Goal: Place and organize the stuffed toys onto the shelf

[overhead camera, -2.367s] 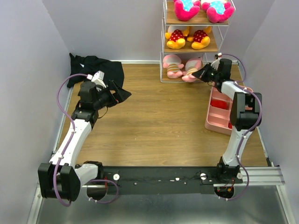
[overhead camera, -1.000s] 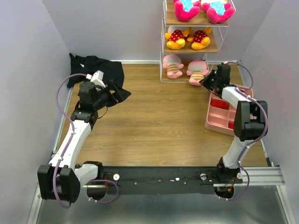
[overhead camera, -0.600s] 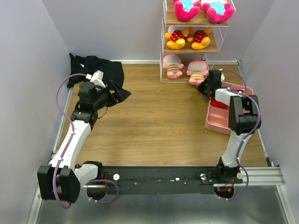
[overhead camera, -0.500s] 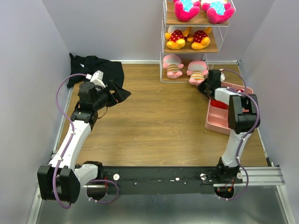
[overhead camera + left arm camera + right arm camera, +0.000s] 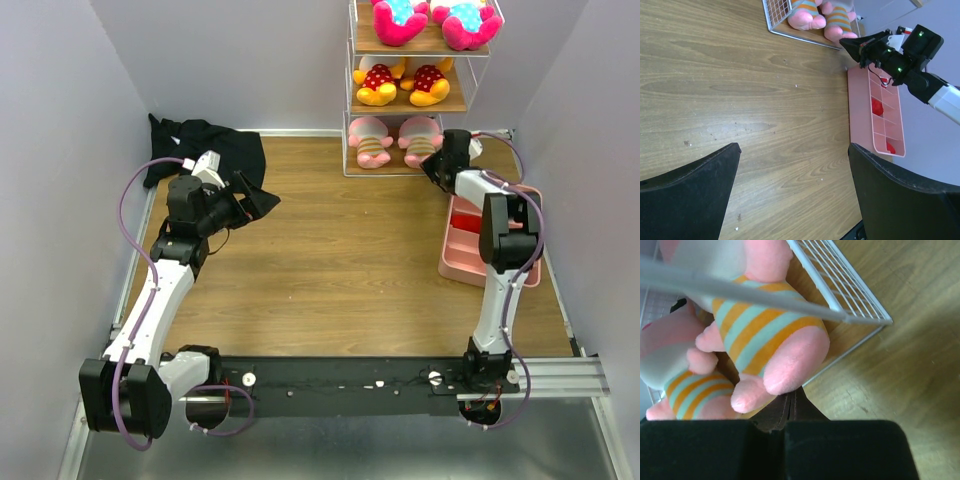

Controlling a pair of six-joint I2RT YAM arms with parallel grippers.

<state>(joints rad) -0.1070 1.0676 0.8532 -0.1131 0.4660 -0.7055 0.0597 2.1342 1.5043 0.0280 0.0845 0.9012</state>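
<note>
The shelf (image 5: 459, 102) stands at the back right with all six stuffed toys on it. Two white-and-magenta toys (image 5: 432, 18) are on the top board, two yellow ones (image 5: 402, 82) on the middle board, and two pale pink striped ones (image 5: 395, 140) on the bottom board. My right gripper (image 5: 433, 166) is shut and empty. In the right wrist view its tip (image 5: 792, 396) touches the feet of the right pink toy (image 5: 771, 335) at the shelf's wire edge (image 5: 840, 282). My left gripper (image 5: 256, 201) is open and empty over the floor at the left (image 5: 795, 187).
A black cloth (image 5: 205, 140) lies in the back left corner, behind the left gripper. A pink compartment tray (image 5: 478, 248) with red pieces lies right of centre, under the right arm. Purple walls close in on both sides.
The right gripper let go of the right pink toy, pulled back, shut, then pushed against the toy's feet. The toy now sits further in on the bottom board. The left arm has not moved.
</note>
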